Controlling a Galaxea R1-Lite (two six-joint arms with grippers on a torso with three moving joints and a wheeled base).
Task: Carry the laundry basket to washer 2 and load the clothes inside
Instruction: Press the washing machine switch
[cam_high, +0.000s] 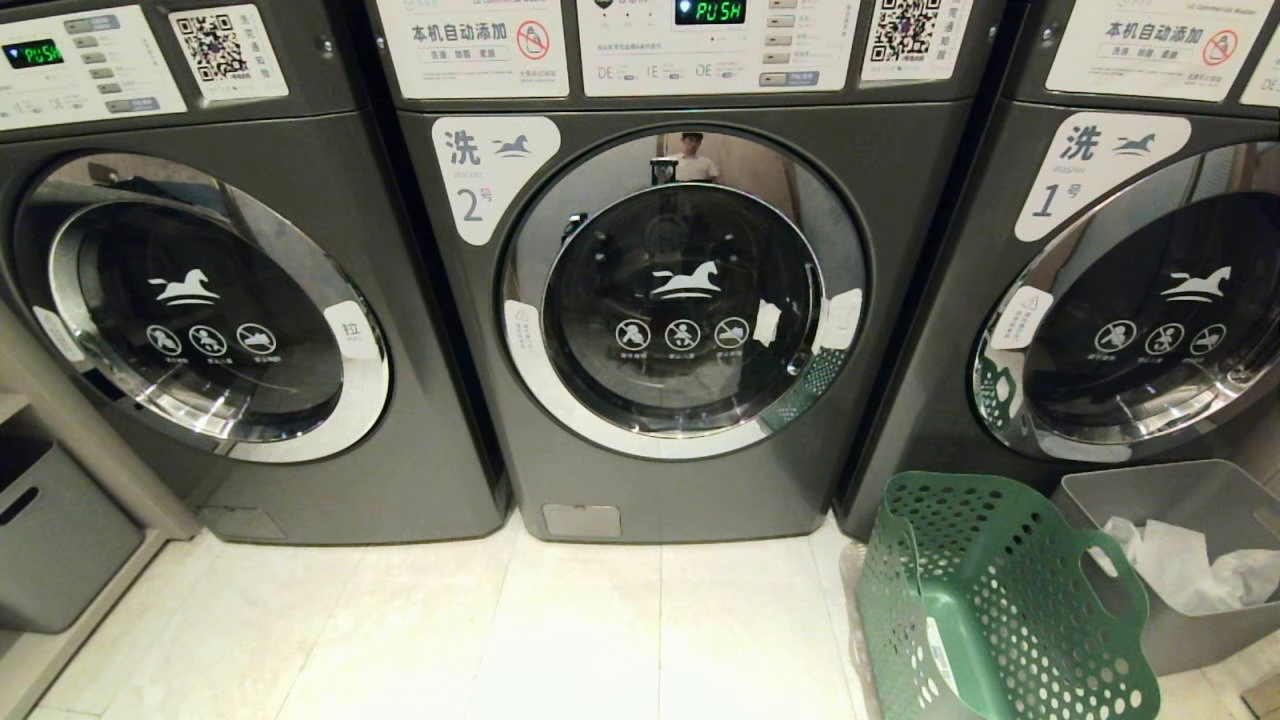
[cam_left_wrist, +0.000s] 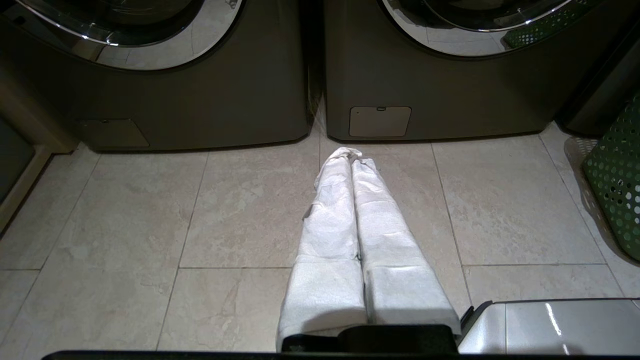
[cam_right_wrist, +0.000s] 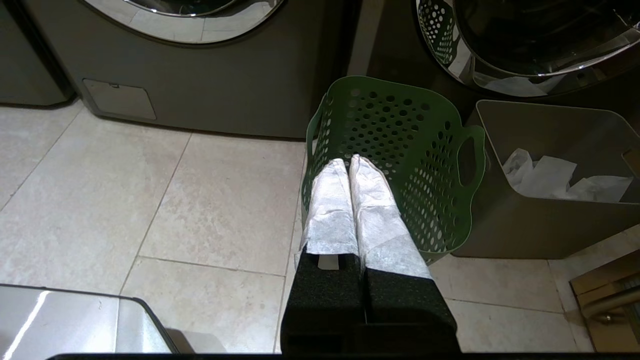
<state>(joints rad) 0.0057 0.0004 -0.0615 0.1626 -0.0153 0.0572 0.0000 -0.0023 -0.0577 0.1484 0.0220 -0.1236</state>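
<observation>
Washer 2 (cam_high: 680, 300) fills the middle of the head view, door closed — its white label reads "洗" and "2号" beside a horse logo, and its green display says "PUSH". The machine on its right is labelled "1号" (cam_high: 1100, 175). The laundry basket (cam_high: 990, 600) stands tilted on the floor beside a grey bin (cam_high: 1180, 560) holding white material. Left gripper (cam_left_wrist: 352, 152) and right gripper (cam_right_wrist: 348, 160) both hold nothing — white-wrapped fingers pressed together.

Green laundry basket (cam_high: 990, 600) right of shut washer 2 (cam_high: 685, 290)

Head high; wrists low, sharing washer 2 (cam_high: 640, 320).
</observation>
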